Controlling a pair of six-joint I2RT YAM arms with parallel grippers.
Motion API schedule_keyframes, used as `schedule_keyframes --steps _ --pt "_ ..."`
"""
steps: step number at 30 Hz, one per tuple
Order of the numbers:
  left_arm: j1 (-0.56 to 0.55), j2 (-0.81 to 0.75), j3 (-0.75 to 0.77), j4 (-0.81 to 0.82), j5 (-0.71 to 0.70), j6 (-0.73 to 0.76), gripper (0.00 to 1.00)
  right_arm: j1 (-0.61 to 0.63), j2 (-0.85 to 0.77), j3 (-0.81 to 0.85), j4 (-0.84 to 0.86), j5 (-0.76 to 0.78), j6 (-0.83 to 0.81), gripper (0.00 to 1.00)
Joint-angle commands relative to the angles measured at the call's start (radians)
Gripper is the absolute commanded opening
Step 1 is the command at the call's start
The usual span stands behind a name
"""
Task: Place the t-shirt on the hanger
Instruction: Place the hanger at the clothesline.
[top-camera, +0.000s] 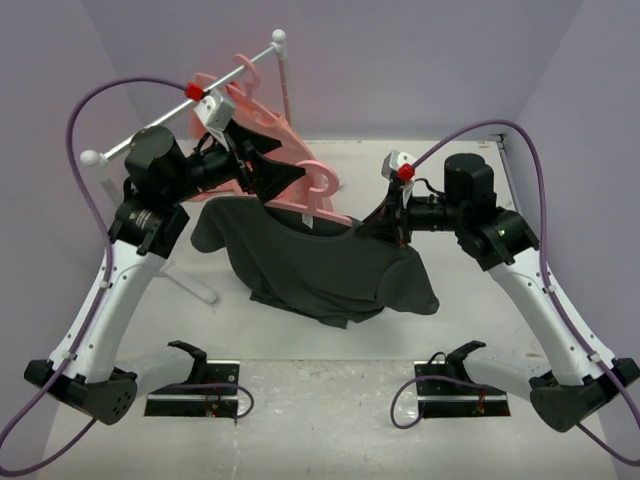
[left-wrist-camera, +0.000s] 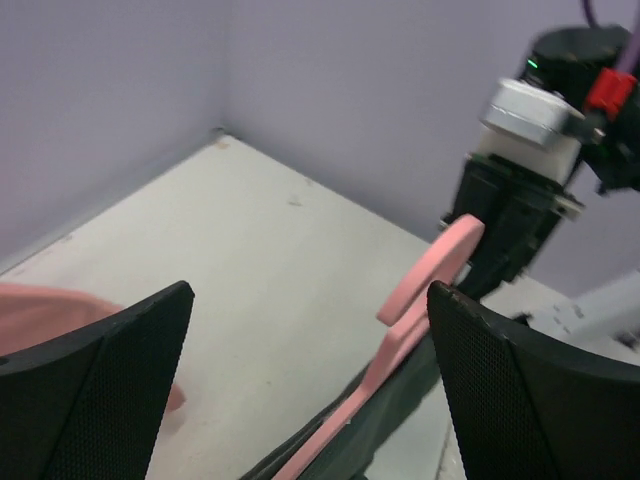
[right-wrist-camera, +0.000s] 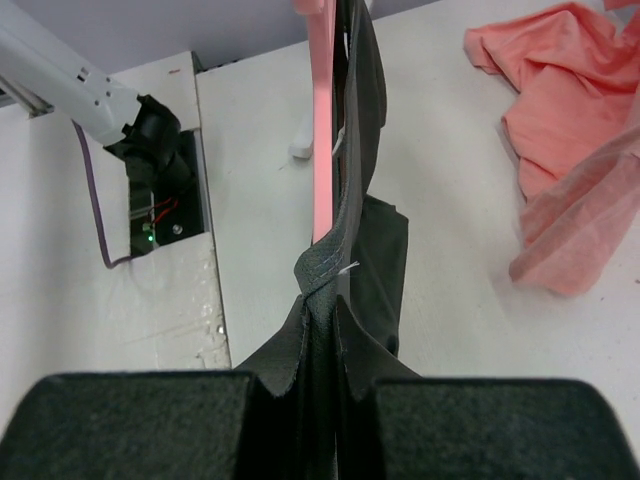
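The dark grey t-shirt (top-camera: 320, 265) hangs on the pink hanger above the table, its top edge lifted. The pink hanger (top-camera: 325, 195) runs along that raised edge, hook up. My right gripper (top-camera: 386, 222) is shut on the t-shirt's top edge; in the right wrist view (right-wrist-camera: 320, 350) the cloth (right-wrist-camera: 345, 200) is pinched between the pads and hangs beside the hanger (right-wrist-camera: 325, 130). My left gripper (top-camera: 285, 150) is open above the hanger's left end. In the left wrist view (left-wrist-camera: 310, 295) it holds nothing, and the hanger's hook (left-wrist-camera: 430, 275) and the t-shirt (left-wrist-camera: 400, 415) lie between the fingers, nearer the right finger (left-wrist-camera: 540, 400).
A white rail (top-camera: 180, 100) at the back left carries other pink hangers (top-camera: 240, 85). A salmon-pink garment (right-wrist-camera: 570, 120) hangs from the rail behind; it also shows in the left wrist view (left-wrist-camera: 50, 310). Two black stands (top-camera: 195, 395) sit at the near edge.
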Motion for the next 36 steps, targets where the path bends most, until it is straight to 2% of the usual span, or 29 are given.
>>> schedule_keyframes --steps 1,5,7,10,13,14,15,20,24,27,32,36 --pt "0.010 -0.095 0.064 -0.201 -0.540 0.052 1.00 0.011 -0.015 -0.010 0.150 0.043 0.087 0.00" --pt "0.009 -0.178 0.068 -0.282 -0.790 0.071 1.00 0.049 0.011 -0.018 0.197 0.075 0.120 0.00" --pt "0.009 -0.248 0.063 -0.282 -0.766 0.131 1.00 0.107 0.041 -0.021 0.252 0.124 0.126 0.00" --pt "0.008 -0.332 0.074 -0.277 -0.765 0.147 1.00 0.199 0.114 -0.008 0.375 0.289 0.218 0.00" --pt "0.009 -0.398 0.100 -0.271 -0.798 0.141 1.00 0.246 0.205 0.032 0.486 0.485 0.315 0.00" --pt "0.010 -0.423 0.121 -0.269 -0.810 0.138 1.00 0.284 0.268 0.061 0.519 0.594 0.354 0.00" --pt "0.010 -0.436 0.129 -0.263 -0.812 0.138 1.00 0.311 0.322 0.101 0.534 0.630 0.372 0.00" --pt "0.010 -0.448 0.105 -0.182 -0.863 0.214 1.00 0.421 0.616 0.428 0.528 0.727 0.391 0.00" --pt "-0.037 -0.326 0.183 -0.188 -1.011 0.280 1.00 0.442 0.775 0.606 0.545 0.776 0.396 0.00" --pt "-0.056 -0.287 0.217 -0.165 -1.082 0.308 1.00 0.450 0.831 0.647 0.602 0.826 0.380 0.00" --pt "-0.056 -0.307 0.132 -0.073 -1.087 0.340 1.00 0.452 0.839 0.642 0.710 0.845 0.350 0.00" --pt "-0.037 -0.360 -0.057 0.052 -1.133 0.366 1.00 0.450 0.913 0.774 0.672 0.837 0.306 0.00"
